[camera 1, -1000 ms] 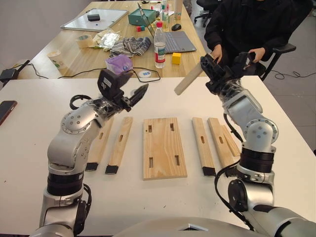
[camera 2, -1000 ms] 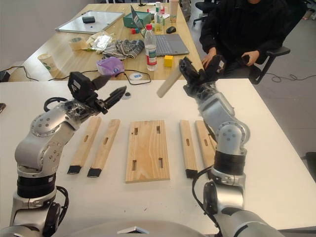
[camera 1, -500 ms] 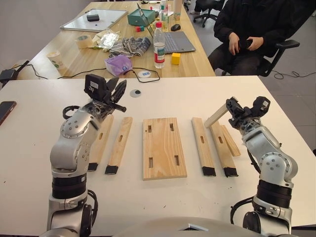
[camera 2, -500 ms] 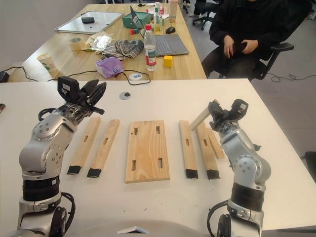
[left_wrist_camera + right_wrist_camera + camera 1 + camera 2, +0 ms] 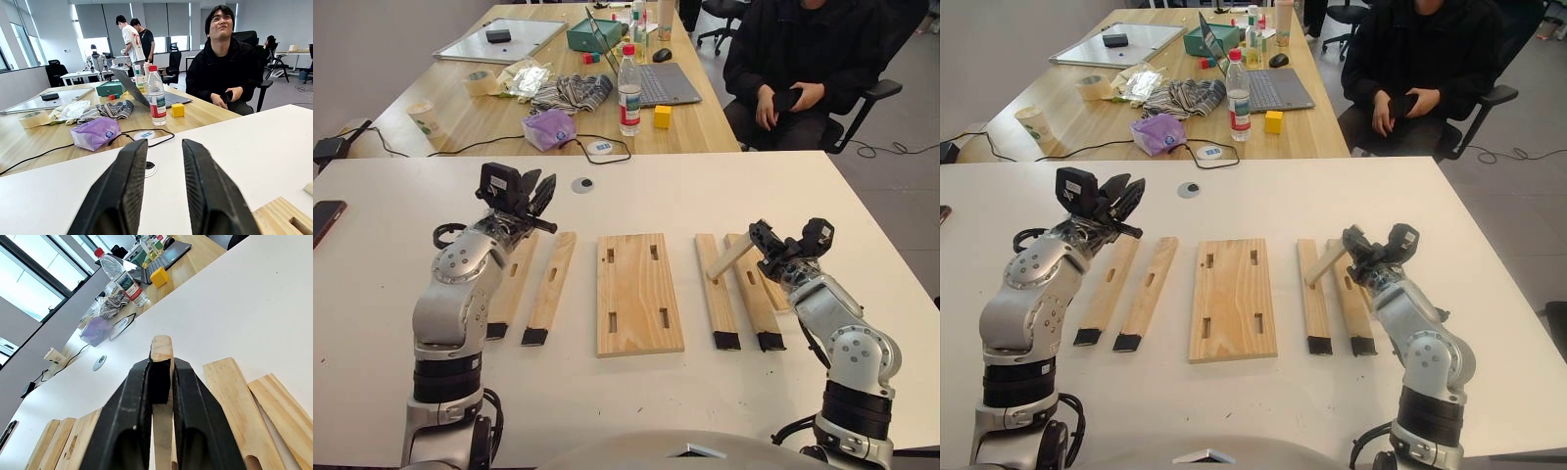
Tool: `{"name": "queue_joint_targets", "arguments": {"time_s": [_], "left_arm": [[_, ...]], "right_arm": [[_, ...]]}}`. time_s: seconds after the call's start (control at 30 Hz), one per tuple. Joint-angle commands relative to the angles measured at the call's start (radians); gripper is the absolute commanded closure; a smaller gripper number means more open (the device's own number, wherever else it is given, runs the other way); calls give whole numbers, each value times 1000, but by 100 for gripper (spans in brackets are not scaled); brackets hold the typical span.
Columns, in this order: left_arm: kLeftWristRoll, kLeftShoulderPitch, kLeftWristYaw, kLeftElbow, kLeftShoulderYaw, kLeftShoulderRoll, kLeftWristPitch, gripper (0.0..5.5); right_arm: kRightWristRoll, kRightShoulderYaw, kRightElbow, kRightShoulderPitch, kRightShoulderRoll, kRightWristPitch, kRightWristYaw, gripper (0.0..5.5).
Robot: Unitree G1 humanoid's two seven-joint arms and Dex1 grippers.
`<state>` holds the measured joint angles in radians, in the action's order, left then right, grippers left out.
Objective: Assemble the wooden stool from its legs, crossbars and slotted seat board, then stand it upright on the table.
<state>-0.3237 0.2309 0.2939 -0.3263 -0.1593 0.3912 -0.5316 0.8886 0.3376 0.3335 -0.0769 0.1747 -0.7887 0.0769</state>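
The slotted seat board (image 5: 639,292) is lying flat in the middle of the white bench (image 5: 391,294), its four slots facing up. Two legs (image 5: 551,286) (image 5: 512,282) are lying side by side between it and the bench's left edge, and two more legs (image 5: 716,290) (image 5: 754,294) are lying on its other side, with a shorter crossbar (image 5: 775,286) resting just beside the outer one, toward the right edge. The right tool (image 5: 160,377) is clamping tight on another crossbar (image 5: 731,258), holding it tilted, its lower end meeting the inner right-hand leg. The left tool (image 5: 543,201) is hovering over the far end of the leftmost leg with its fingers (image 5: 128,186) apart, gripping nothing. On the wooden bench (image 5: 489,117) beyond the far edge, a plastic bottle (image 5: 628,90) and a paper cup (image 5: 424,117) are standing upright; I cannot tell what is in either.
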Motion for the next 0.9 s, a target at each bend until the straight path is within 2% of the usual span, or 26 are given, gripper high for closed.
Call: {"name": "queue_joint_targets", "arguments": {"time_s": [0.03, 0.4, 0.9], "left_arm": [[9, -1, 5, -4, -10, 14, 12, 425], [14, -4, -3, -35, -36, 18, 23, 425], [4, 11, -2, -61, -49, 9, 20, 425]], "right_arm": [[-29, -4, 30, 6, 31, -13, 6, 510], [25, 28, 70, -54, 30, -74, 41, 510], [-62, -21, 84, 46, 48, -39, 13, 510]]}}
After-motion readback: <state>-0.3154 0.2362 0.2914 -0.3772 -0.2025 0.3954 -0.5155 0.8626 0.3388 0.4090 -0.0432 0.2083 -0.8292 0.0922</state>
